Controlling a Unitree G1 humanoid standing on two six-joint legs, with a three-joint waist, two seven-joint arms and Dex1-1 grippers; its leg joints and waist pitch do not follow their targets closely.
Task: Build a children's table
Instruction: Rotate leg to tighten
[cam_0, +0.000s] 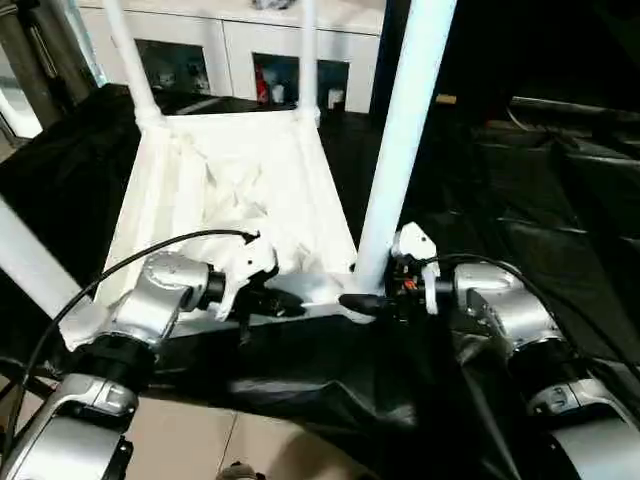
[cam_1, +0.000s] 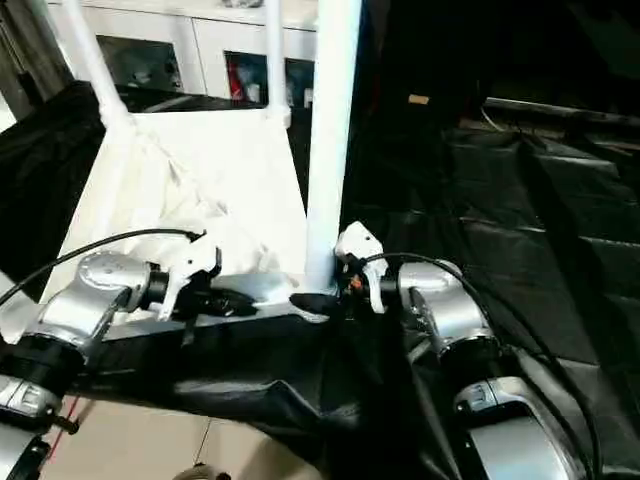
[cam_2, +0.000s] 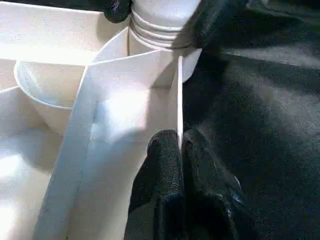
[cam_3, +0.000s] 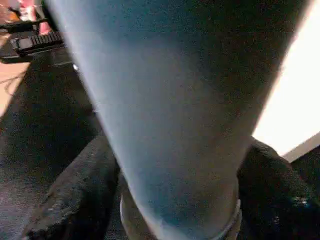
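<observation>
The white table top (cam_0: 230, 180) lies upside down on a black cloth, ribbed underside up. A white leg stands in each corner socket: near right (cam_0: 400, 150), far left (cam_0: 130, 60), far right (cam_0: 308, 50), near left (cam_0: 30, 260). My left gripper (cam_0: 285, 300) is shut on the top's thin near rim (cam_2: 178, 95), one black finger on each side of it. At the foot of the near right leg (cam_3: 170, 100) is my right gripper (cam_0: 365, 300), just above the socket. Its black fingers (cam_3: 75, 200) press the leg from both sides.
The black cloth (cam_0: 560, 200) covers the work surface and hangs over its near edge above a tan floor (cam_0: 200, 440). A white cabinet with glass doors (cam_0: 230, 40) stands behind the table top. Dark folded covers lie to the right.
</observation>
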